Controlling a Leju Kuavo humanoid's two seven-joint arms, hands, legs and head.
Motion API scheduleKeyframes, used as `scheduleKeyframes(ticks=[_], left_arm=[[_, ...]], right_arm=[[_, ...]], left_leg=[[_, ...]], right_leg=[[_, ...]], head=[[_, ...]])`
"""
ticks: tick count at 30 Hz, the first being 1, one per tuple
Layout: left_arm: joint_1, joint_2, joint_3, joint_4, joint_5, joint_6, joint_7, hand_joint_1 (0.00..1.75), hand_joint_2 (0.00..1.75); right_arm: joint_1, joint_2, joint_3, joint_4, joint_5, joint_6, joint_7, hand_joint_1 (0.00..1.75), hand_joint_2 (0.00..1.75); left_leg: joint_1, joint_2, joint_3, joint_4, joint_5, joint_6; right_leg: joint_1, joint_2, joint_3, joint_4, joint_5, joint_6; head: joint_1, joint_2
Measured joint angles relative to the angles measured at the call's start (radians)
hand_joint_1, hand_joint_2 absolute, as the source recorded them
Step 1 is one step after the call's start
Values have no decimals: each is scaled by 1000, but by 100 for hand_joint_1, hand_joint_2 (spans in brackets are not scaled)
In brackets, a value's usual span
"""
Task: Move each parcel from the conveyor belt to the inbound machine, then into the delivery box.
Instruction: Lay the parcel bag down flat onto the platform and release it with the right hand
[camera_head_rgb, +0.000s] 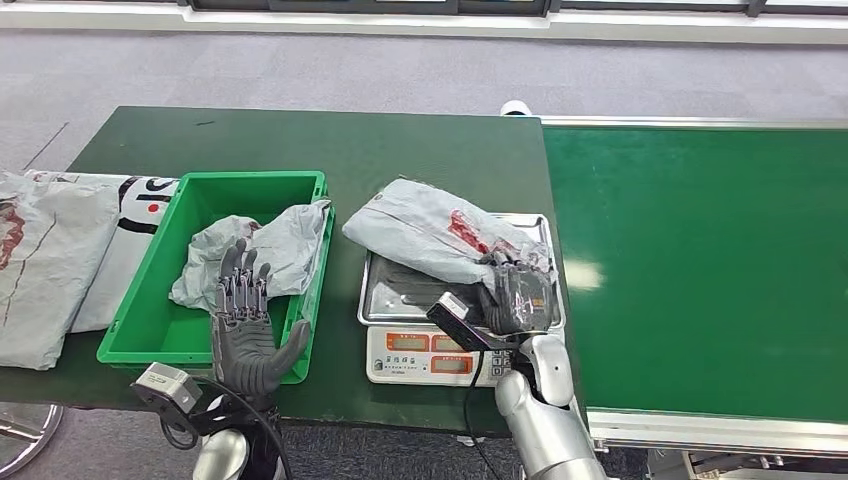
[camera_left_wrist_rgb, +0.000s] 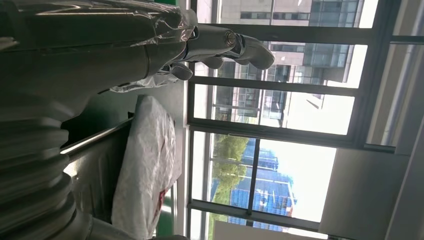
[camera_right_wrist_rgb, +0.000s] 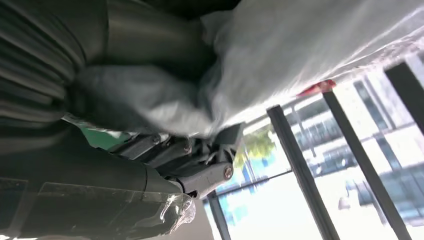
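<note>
Bags (camera_head_rgb: 50, 255) are lying flat at the table's left edge, then I'm seeing the green box (camera_head_rgb: 140, 335) with one parcel already slumped against its right wall. My left hand (camera_head_rgb: 245, 330) is hovering spread and empty near its front rim. My right hand (camera_head_rgb: 515, 293) is letting go of the grey parcel (camera_head_rgb: 430, 228) on the scale (camera_head_rgb: 395, 290), near its front right corner. I'm thinking leave it on the scale and draw the hand back. Right wrist view is showing fingers (camera_right_wrist_rgb: 165, 150) under the plastic.

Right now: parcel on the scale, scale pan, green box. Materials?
Parcel on the scale: thin grey plastic mailer, by its crinkles and sheen; right hand is letting go of its corner. Scale pan: looks like brushed stainless steel, reflective. Green box: rigid moulded plastic, glossy, probably.
</note>
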Motion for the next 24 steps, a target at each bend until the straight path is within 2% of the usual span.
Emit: scheduleKeyframes(ticks=[3,10,12,15,17,20,24], left_arm=[[0,0,0,0,1,12,0,0,175],[0,0,0,2,6,9,0,0,175],[-1,0,0,7,8,8,0,0,175],[-3,0,0,20,13,11,0,0,175],[-5,0,0,33,16,16,0,0,175],[-11,0,0,63,7,64,0,0,175],[-24,0,0,115,-13,181,0,0,0]], right_arm=[[-24,0,0,74,-71,0,-51,0,0],[-53,0,-1,159,-278,-1,-240,0,0],[-48,1,-1,160,-350,-1,-319,0,0],[-12,2,35,109,-535,-1,-412,0,0],[28,-2,97,35,-645,-2,-426,0,0],[93,-13,197,-107,-715,-2,-432,0,0],[168,-30,298,-303,-730,-1,-435,0,0]], left_leg=[[0,0,0,0,0,0],[0,0,0,0,0,0],[0,0,0,0,0,0],[0,0,0,0,0,0],[0,0,0,0,0,0],[0,1,-1,0,0,0],[0,1,-1,0,0,0]], right_leg=[[0,0,0,0,0,0],[0,0,0,0,0,0],[0,0,0,0,0,0],[0,0,0,0,0,0],[0,0,-1,0,0,0],[0,1,-2,0,0,0],[0,1,-2,0,0,0]], head=[[0,0],[0,0],[0,0],[0,0],[0,0],[0,0],[0,0]])
